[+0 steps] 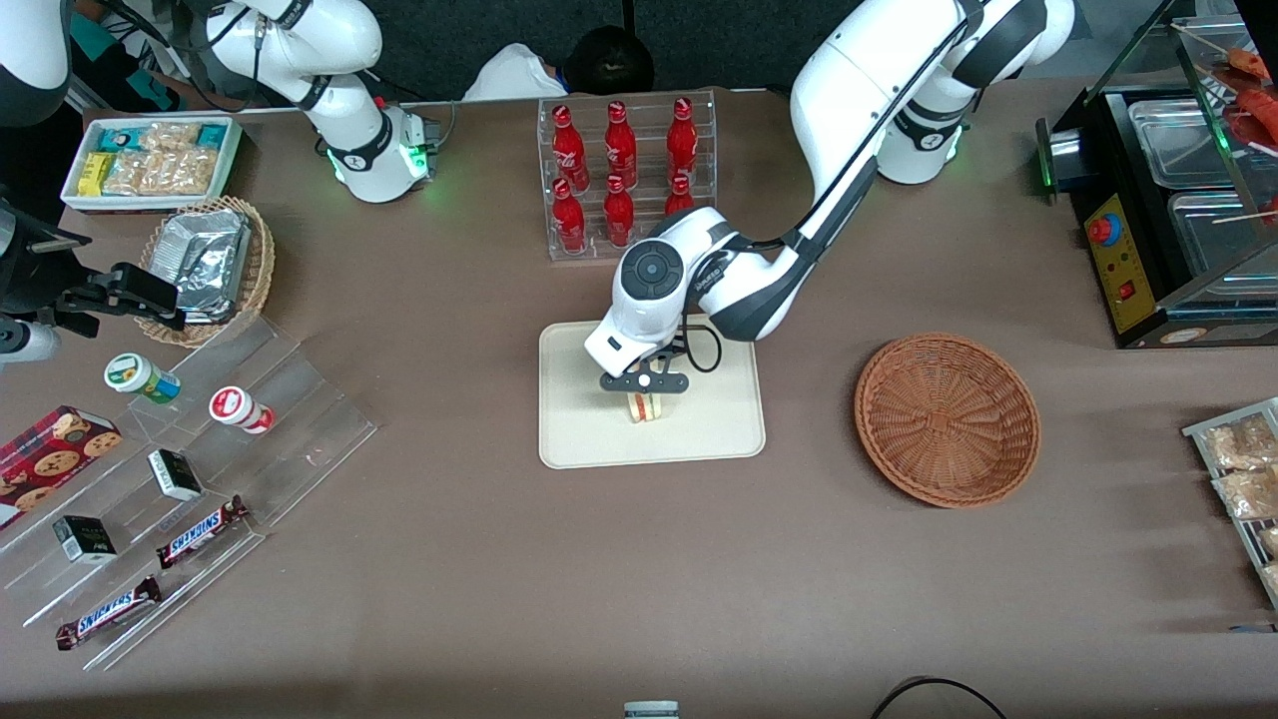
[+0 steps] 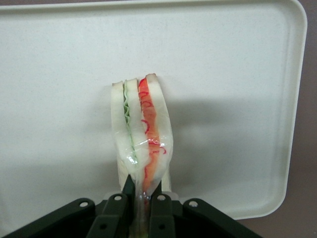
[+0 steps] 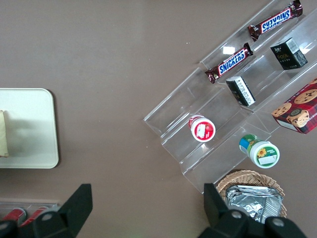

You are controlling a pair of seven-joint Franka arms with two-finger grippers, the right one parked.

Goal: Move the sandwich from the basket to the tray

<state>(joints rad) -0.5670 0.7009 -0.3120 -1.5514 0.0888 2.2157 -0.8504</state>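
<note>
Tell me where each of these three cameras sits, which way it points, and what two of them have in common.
Front view: high above the table, looking down; both arms show, gripper over the tray, basket empty.
Left wrist view: on the working arm, facing the tray; its gripper is shut on the sandwich.
Right wrist view: on the parked arm, facing down at the table; its dark fingers show.
All three share the tray.

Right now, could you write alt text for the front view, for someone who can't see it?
A white robot arm's hand holds a sandwich over a cream tray in the middle of a brown table. An empty reddish-brown wicker basket sits beside the tray, toward the working arm's end, and red bottles stand farther from the camera.
</note>
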